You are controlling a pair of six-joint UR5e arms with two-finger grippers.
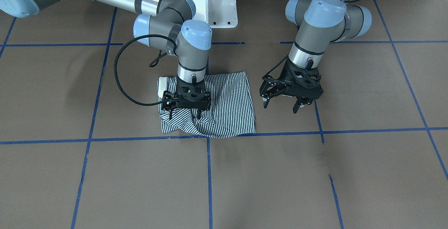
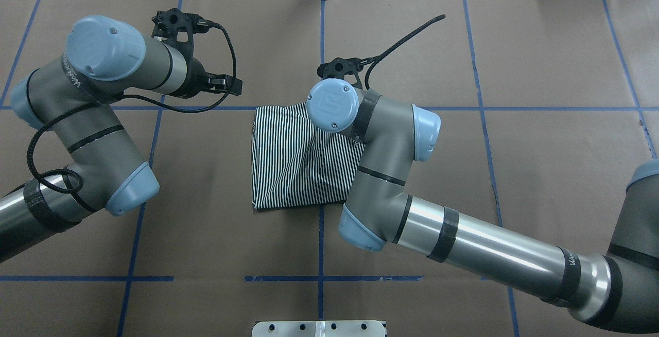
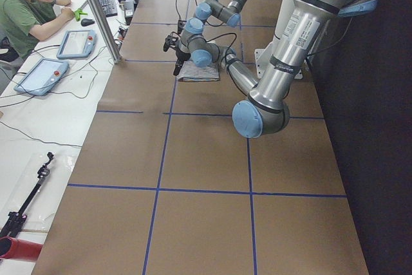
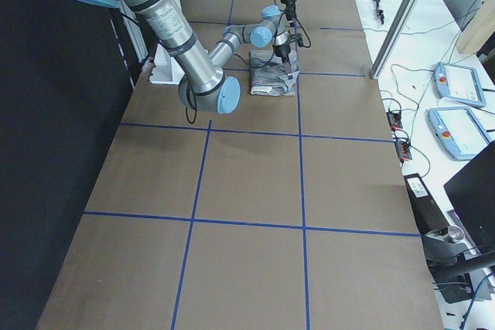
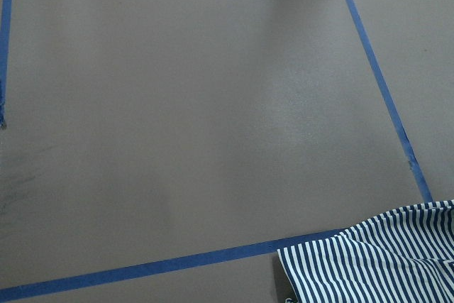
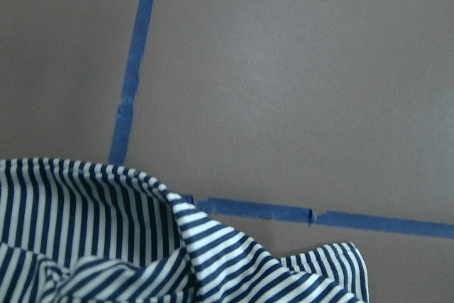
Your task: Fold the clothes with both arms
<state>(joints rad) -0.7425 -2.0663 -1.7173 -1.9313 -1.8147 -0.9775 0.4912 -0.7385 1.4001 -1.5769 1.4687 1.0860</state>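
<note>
The polo shirt [image 1: 231, 103] lies near the middle of the counter [image 1: 315, 173], already folded into a rough rectangle. Its far edge from the robot rests along a blue tape line [image 1: 350, 131]. The white collar [image 1: 162, 87] pokes out at the robot-side corner on the robot's right.

The right gripper [image 1: 184, 115] points down at a slant over the rumpled end of the shirt. Its jaws are spread and the tips are a little above the cloth. No fabric is pinched between them. The left gripper [image 1: 280, 108] hangs above bare counter just beside the shirt's flat edge, with its jaws wide apart and nothing in them.

The shirt looks light, thin and limp, so it will likely sag and drag rather than keep a crease. A hold should go on an edge or corner and catch all the layers. The bunched corner under the right gripper probably needs smoothing first.

The counter is covered in matte brown paper that should give the cloth some grip, with blue tape marking a grid. At a side desk [image 3: 58, 94] a person [image 3: 29, 4] sits near handheld control tablets [image 3: 42, 75].
</note>
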